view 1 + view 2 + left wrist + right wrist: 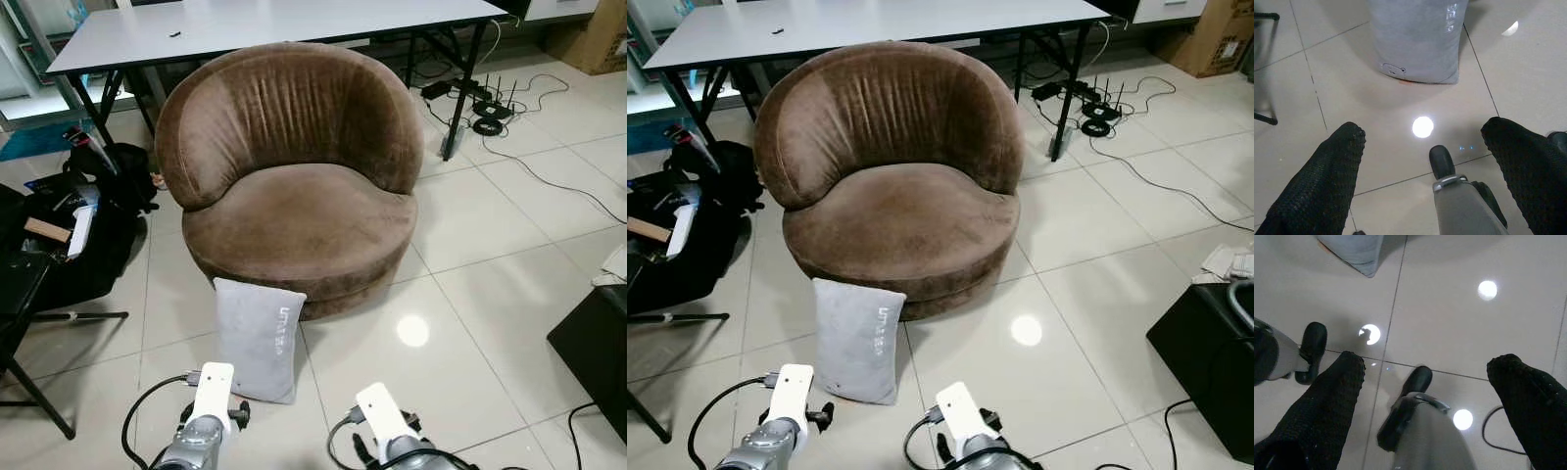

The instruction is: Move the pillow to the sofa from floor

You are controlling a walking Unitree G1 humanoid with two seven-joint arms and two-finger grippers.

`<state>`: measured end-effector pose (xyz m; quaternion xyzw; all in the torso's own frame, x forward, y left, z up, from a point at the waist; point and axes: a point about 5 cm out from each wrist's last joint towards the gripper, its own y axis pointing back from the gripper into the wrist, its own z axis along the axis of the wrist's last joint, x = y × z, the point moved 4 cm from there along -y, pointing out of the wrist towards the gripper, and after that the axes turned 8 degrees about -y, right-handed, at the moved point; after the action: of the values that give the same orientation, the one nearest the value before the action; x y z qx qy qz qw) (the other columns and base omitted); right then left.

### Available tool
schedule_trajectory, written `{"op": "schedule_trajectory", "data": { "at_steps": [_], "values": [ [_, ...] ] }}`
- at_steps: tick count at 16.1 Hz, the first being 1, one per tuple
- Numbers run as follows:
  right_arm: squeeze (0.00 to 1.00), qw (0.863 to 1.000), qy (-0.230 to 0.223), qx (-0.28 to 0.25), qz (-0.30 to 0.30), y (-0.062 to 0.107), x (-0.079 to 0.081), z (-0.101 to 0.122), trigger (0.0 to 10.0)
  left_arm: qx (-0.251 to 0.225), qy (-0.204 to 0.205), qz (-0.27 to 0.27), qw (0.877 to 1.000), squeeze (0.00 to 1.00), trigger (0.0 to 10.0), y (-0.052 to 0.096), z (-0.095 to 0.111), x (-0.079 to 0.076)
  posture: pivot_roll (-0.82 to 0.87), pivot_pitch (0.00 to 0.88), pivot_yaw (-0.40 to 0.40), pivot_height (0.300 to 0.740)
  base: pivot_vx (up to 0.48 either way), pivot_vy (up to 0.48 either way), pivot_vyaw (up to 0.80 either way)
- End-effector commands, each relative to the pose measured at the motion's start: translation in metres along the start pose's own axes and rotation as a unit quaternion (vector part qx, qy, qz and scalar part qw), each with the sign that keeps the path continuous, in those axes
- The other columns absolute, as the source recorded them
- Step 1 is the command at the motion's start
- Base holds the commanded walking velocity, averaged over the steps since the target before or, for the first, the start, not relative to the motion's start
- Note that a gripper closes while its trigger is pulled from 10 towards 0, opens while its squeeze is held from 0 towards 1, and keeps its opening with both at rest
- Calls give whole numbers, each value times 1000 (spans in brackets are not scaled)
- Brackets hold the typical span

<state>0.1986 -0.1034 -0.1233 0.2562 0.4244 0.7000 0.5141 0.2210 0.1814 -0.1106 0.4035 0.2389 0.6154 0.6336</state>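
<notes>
Grey rectangular fabric pillow (259, 339) standing upright on the glossy pale tiled floor (490, 294), leaning against the front base of the round brown velvet tub sofa (294, 186), toward its left side. Faint lettering running down the pillow's face. Sofa seat bare.

Left hand (1422, 147) held low over the tiles just short of the pillow, both black textured fingers (1327, 181) spread wide apart, gripping nothing. Pillow's lower edge (1418, 44) seen beyond the fingertips, resting on the floor, apart from them. Right hand (1425, 382) likewise low over the floor, to the right of the pillow, fingers (1327, 406) wide apart and empty; one corner of the pillow (1354, 252) visible ahead of it, off to one side. Silver forearms with white wrist blocks (211, 392) poking in at the bottom of the head views, black cables looping off them.

Behind the sofa, a long white-topped counter on black legs (274, 24), with a small dark item lying on it. Black bags and clutter (69, 235) heaped on the floor to the left of the sofa. Black cables and a router (485, 103) on the tiles at the far right, near a counter leg. Black box-like object (598, 352) at the right edge. Ceiling-light glare reflected on the tiles.
</notes>
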Motion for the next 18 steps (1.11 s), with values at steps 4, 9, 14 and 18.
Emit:
{"op": "schedule_trajectory", "data": {
  "at_steps": [4, 9, 14, 18],
  "values": [
    [0, 1000, -7, -5, -15, 0, -23, 6, 10000, -5, -3, 9, 1000, 0, 10000, 0, 0, 6, -112, 0, 93, 740, 0, 0, 0],
    [0, 1000, -10, -5, -14, 0, -21, 7, 10000, -7, -1, 11, 1000, 0, 10000, 0, -1, 7, -116, 0, 94, 740, 0, 0, 0],
    [0, 999, -32, -16, -6, -1, -12, 13, 10000, -8, -6, 10, 1000, 0, 10000, 1, -2, 6, -117, 0, 94, 740, 0, 0, 0],
    [0, 999, -32, -18, -2, -1, -10, 14, 10000, -8, -7, 12, 1000, 0, 10000, 1, -2, 7, -115, 0, 94, 740, 0, 0, 0]
  ]
}}
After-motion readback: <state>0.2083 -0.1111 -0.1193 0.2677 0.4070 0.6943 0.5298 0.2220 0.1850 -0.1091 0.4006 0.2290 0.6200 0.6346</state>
